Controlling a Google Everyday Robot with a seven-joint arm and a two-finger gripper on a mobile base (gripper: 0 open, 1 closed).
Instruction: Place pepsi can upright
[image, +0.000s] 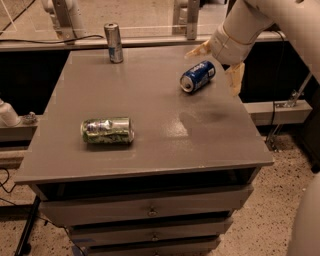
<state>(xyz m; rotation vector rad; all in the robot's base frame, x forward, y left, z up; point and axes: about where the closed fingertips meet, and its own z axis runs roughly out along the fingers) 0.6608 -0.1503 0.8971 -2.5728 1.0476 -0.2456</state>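
The pepsi can (197, 76), dark blue with white lettering, lies on its side on the grey table top (150, 100) at the back right, its silver end facing front-left. My gripper (212, 70) hangs from the white arm just above and to the right of the can. It is open, with one tan finger (198, 50) behind the can and the other finger (234, 78) to its right. It holds nothing.
A green-and-silver can (107, 130) lies on its side at the front left. A taller slim silver can (114, 43) stands upright at the back left. Drawers (150, 212) sit under the table top. A rail with posts runs behind the table.
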